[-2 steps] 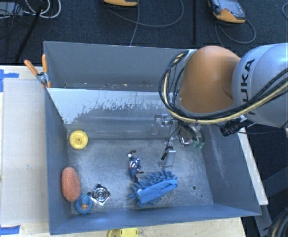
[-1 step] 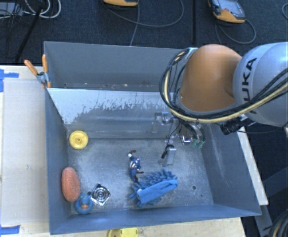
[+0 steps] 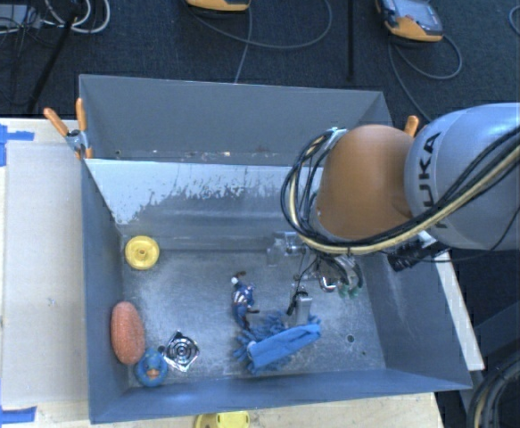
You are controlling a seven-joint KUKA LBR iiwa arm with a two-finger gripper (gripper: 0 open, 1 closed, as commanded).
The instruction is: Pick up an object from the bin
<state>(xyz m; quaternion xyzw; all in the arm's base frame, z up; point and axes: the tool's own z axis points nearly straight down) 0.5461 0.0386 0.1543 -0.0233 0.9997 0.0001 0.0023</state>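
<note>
Down in the bin [image 3: 197,141], the hand [image 3: 301,303] hangs at the right end of a crumpled blue rag [image 3: 277,344], which stretches leftward along the front wall. Whether the hand is released or clenched cannot be told.

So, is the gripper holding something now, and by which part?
It cannot be told. The gripper is low at the upper right end of the crumpled blue fabric-like thing, but no hold on it shows.
</note>
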